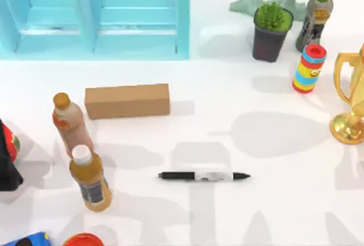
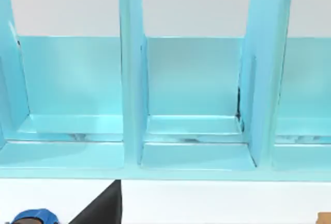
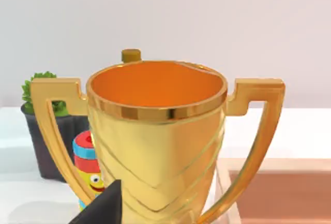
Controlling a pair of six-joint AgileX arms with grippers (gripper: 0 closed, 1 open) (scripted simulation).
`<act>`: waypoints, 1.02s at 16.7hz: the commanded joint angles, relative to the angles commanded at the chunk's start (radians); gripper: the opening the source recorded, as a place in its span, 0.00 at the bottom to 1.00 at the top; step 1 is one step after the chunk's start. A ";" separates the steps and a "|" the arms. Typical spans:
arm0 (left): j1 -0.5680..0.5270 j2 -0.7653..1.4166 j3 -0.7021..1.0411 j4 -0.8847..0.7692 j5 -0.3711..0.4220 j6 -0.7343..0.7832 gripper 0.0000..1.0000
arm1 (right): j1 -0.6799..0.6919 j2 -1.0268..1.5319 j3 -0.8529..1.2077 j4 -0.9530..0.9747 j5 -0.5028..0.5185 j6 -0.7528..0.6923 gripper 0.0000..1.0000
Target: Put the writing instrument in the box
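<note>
From above, the pen (image 1: 205,176) is lying flat on the table (image 1: 239,121), at five o'clock from the brown carton (image 1: 127,100), while the left wrist view is facing turquoise shelving (image 2: 191,105) and the right a gold trophy (image 3: 158,131); claw states I cannot tell.

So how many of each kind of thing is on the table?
Bottles: 3
Pen: 1
Brown carton: 1
Potted plant: 1
Striped can: 1
Gold trophy: 1
Blue rack: 1
Total of these: 9
</note>
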 joint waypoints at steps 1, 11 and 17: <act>0.000 0.000 0.000 0.000 0.000 0.000 1.00 | 0.000 0.000 0.000 0.000 0.000 0.000 1.00; 0.000 0.000 0.000 0.000 0.000 0.000 1.00 | 0.274 0.365 0.390 -0.179 0.100 -0.129 1.00; 0.000 0.000 0.000 0.000 0.000 0.000 1.00 | 0.544 1.034 0.793 -0.538 0.170 -0.323 1.00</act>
